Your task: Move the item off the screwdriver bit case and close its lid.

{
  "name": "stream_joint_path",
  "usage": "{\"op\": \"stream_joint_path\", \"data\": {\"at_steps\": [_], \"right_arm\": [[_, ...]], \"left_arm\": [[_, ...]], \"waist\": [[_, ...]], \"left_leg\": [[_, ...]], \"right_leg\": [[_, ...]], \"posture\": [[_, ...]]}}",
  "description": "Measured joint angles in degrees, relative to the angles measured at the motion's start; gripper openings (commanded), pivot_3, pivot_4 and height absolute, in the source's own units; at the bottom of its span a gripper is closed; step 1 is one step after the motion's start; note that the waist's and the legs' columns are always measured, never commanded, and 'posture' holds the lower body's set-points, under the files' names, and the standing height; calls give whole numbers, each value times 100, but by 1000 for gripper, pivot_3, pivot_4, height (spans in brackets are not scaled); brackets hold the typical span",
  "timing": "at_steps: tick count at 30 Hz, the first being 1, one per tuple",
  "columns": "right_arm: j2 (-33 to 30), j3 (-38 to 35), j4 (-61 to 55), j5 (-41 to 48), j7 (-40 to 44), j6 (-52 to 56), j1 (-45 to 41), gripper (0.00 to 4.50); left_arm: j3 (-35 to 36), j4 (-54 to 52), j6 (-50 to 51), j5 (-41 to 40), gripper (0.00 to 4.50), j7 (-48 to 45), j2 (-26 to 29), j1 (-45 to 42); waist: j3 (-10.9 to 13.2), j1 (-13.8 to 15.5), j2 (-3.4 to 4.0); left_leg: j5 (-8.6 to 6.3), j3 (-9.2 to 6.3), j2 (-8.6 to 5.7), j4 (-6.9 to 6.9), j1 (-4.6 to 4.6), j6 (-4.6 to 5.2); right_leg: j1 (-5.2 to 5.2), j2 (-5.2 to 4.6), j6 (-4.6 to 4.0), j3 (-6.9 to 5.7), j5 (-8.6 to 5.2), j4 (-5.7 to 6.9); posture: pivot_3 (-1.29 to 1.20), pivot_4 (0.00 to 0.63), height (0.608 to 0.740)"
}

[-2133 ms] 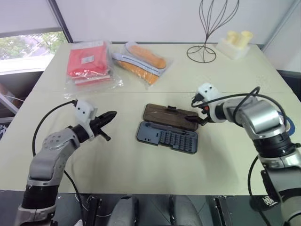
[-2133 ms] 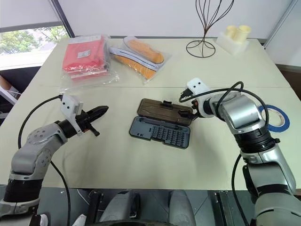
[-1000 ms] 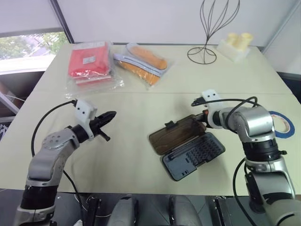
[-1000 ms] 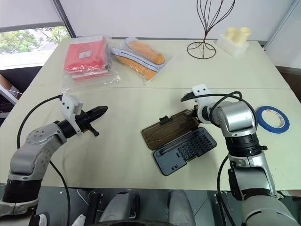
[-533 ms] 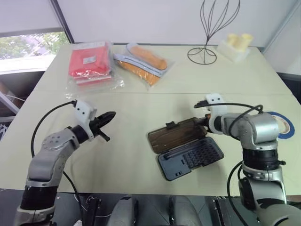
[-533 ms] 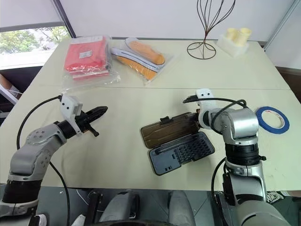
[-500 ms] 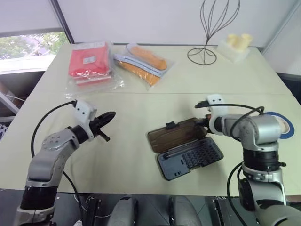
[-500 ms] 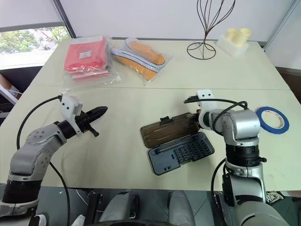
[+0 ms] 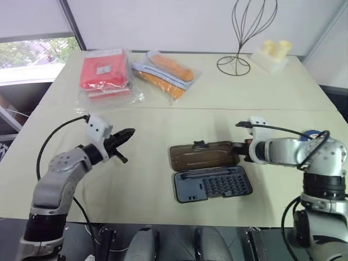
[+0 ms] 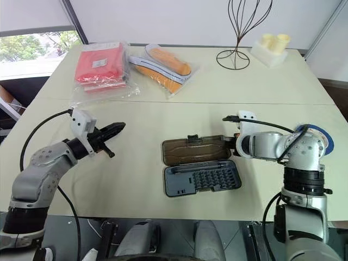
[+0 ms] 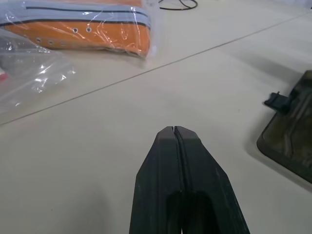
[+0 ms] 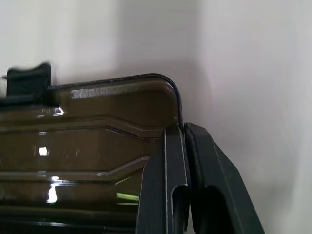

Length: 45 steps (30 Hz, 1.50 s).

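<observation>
Right pincer (image 10: 235, 143): clenched, seemingly pinching the lid's (image 10: 191, 150) right edge.
Case (image 10: 201, 177): dragged nearer and squared up since a second ago; lid still lies open.
Tape (image 10: 319, 134): off the case, far right on the desk (image 10: 163, 109).
Left pincer (image 9: 129, 132): clenched, idle.

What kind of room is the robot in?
Probably a robot test room or lab, not a home: a big plain cream table holds unrelated practice things, such as plastic-wrapped orange shoes, a black wire stand and an open dark grey screwdriver bit case.
</observation>
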Motion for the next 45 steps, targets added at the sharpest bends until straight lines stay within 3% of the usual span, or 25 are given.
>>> {"op": "stream_joint_path", "data": {"at_steps": [3,6,25,45], "right_arm": [[-488,554,-126,1172,-653,-688,206,32],[-689,818,-285,1405,-716,-1003,289,32],[-1282,1647,-356,1453,-167,-1242,-40,32],[-1295,1634,-389,1583,-366,-1419,50,32]], "left_arm": [[-1,3,0,5,0,-7,5,0],[-1,3,0,6,0,-11,6,1],[-2,3,0,31,0,-7,6,2],[-4,2,0,63,0,-8,5,8]], "waist": [[0,-16,-2],[-2,-20,-4],[-2,-24,-6],[-3,-11,-6]], "left_leg": [[-3,5,-1,0,0,6],[-5,5,2,1,0,8],[-5,4,11,2,0,8],[-5,4,13,4,0,8]], "right_leg": [[5,0,0,-4,0,-8],[5,3,0,-4,0,-8],[2,5,0,-3,0,-10],[4,5,0,-2,0,-10]], "posture": [[0,150,740],[0,150,740],[0,150,740],[0,150,740]]}}
